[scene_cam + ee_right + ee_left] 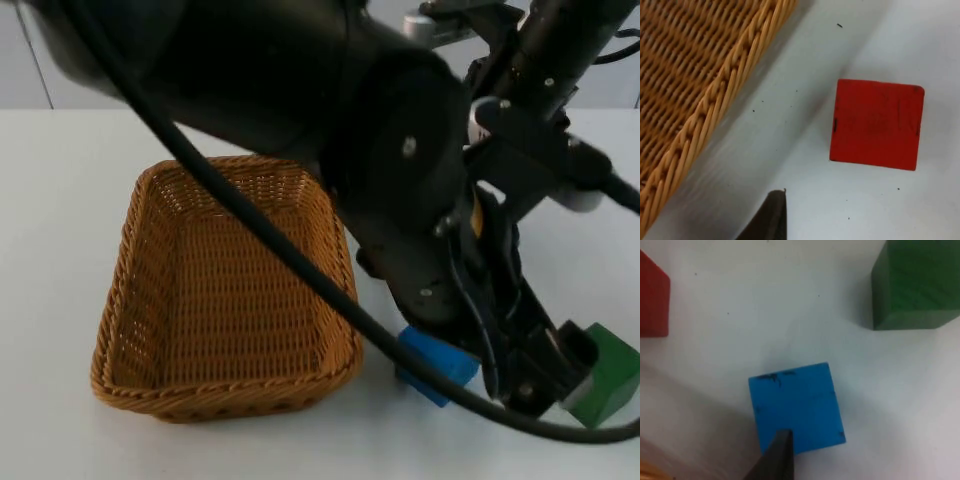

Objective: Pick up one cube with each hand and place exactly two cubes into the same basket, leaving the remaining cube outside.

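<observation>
The left gripper (777, 459) hangs low over the blue cube (796, 407), its black tip overlapping that cube's near edge, and I cannot tell whether it is set wide or narrow, nor whether it touches the cube. From the left wrist view the blue cube sits flat on the white surface (60, 180) with some dark scuffs on its top face, a green cube (912, 285) well off to one side and the edge of a red cube (652, 297) to the other, all three apart from one another. The right gripper (771, 216) hovers above bare surface between the woven rim of the wicker basket (715, 100) and the red cube (875, 124), and here too I cannot tell how wide it stands. The right wrist view gives the red cube whole, lying near the basket's rim but clear of it. The top view adds the wider layout: both black arms crowd over the surface to the basket's right, the blue cube (435, 365) peeks out just past the basket's near right corner, the green cube (608, 375) lies farther right, and the basket (120, 300) holds no cubes.
</observation>
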Available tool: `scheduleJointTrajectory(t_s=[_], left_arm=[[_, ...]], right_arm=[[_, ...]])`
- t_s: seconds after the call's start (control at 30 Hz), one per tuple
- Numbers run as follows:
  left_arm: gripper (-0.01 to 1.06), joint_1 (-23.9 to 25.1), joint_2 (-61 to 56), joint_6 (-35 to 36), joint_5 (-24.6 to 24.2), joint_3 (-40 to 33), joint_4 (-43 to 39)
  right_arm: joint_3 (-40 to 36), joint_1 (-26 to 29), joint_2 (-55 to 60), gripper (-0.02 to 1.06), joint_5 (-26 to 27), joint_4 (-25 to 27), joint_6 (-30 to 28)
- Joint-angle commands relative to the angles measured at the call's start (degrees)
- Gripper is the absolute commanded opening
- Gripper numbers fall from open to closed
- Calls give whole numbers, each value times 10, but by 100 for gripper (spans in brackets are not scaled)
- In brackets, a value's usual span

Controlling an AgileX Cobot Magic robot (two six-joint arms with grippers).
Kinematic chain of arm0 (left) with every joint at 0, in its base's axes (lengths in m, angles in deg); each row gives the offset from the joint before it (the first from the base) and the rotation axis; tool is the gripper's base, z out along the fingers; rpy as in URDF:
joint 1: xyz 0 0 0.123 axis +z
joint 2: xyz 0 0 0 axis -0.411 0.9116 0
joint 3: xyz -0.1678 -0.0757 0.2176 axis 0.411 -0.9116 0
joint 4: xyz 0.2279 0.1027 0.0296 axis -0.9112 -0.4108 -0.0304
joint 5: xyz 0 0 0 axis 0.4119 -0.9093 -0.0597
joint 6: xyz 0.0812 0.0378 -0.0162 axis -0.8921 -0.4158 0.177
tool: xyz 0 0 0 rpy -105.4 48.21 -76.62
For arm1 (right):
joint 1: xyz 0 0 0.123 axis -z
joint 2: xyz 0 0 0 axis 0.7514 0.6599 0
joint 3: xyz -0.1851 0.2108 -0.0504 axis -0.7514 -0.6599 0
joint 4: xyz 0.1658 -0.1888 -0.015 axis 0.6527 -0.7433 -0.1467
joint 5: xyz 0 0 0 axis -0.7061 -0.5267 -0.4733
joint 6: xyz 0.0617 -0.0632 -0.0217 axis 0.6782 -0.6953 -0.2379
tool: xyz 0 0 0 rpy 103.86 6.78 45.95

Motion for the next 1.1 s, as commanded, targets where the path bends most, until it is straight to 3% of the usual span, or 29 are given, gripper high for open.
scheduleJointTrajectory(t_s=[0.0, 0.43, 1.07], left_arm=[[102, -3, 10, 4, 16, 3, -12], [102, 37, 38, 8, 56, 3, -17], [102, 37, 100, 8, 94, 3, -17]], right_arm=[[3, -2, 0, 105, 7, 1, -5], [3, -2, 11, 105, 20, 2, -9], [3, -2, 67, 105, 71, 4, -9]])
